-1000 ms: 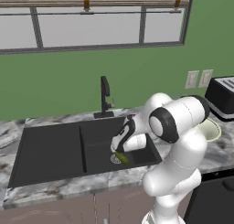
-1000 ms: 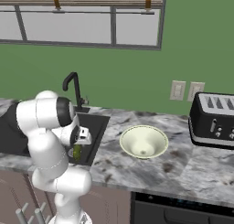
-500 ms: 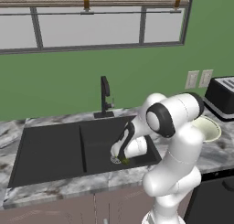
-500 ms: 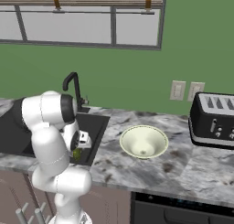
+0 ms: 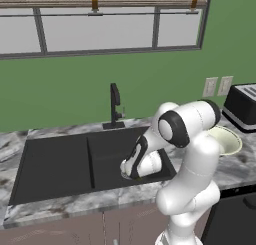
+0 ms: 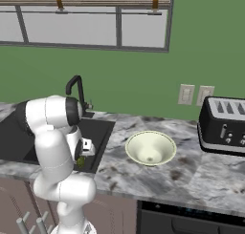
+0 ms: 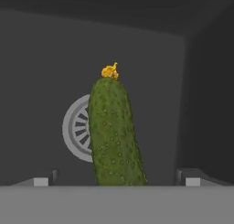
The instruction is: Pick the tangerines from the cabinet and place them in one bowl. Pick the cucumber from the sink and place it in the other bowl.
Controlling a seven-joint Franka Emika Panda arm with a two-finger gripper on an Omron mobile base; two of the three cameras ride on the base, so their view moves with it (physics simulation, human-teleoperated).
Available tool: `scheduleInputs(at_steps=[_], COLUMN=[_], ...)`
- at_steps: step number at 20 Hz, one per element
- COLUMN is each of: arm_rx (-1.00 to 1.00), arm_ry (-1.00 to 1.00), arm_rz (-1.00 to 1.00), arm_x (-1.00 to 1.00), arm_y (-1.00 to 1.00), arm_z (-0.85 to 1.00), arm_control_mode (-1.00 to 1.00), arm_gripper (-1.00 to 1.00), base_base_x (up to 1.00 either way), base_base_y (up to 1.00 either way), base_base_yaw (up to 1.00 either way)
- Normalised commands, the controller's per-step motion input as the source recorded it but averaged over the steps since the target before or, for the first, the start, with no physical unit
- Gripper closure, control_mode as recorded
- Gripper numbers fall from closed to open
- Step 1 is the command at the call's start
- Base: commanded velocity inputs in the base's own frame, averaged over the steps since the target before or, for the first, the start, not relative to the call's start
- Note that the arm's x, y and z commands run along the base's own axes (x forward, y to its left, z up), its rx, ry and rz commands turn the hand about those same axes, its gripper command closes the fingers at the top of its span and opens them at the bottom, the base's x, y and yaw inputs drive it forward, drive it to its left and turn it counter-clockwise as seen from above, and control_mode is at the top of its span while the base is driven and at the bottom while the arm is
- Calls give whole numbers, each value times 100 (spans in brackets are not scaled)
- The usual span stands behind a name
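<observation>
Left base view showed the hand (image 5: 131, 175) reaching down into the right basin of the sink (image 5: 55, 164). Right base view had the cucumber (image 6: 81, 162) low in that basin, with the bowl (image 6: 150, 148) on the bench (image 6: 201, 180). Hand view showed the cucumber (image 7: 115, 134) lying over the drain (image 7: 78, 128), between the spread-apart fingertips (image 7: 40, 181), not gripped

1. In the hand view the cucumber (image 7: 114, 131) hides part of the round drain (image 7: 78, 129) behind it, and we lose the cucumber's near end at the bottom.
2. From the left base view the end effector (image 5: 131, 174) is mostly hidden by the arm, deep in the sink (image 5: 60, 164).
3. The toaster (image 5: 244, 106) is cut by the right edge.
4. The arm hides part of the bowl (image 5: 227, 140).
</observation>
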Motion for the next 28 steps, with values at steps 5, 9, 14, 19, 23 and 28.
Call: scheduleInputs(at_steps=[5,9,14,19,23,28], arm_rx=[0,0,0,0,0,0], arm_ry=[-3,-1,0,0,0,0], arm_rz=[0,0,0,0,0,0], arm_x=[16,13,1,0,0,0], arm_y=[3,7,12,20,21,11], arm_z=[-1,-4,-14,-11,-18,-22], arm_control_mode=[-100,-100,-100,-100,-100,-100], arm_gripper=[-100,-100,-100,-100,-100,-100], base_base_x=[0,0,0,0,0,0], base_base_y=[0,0,0,0,0,0], base_base_yaw=[0,0,0,0,0,0])
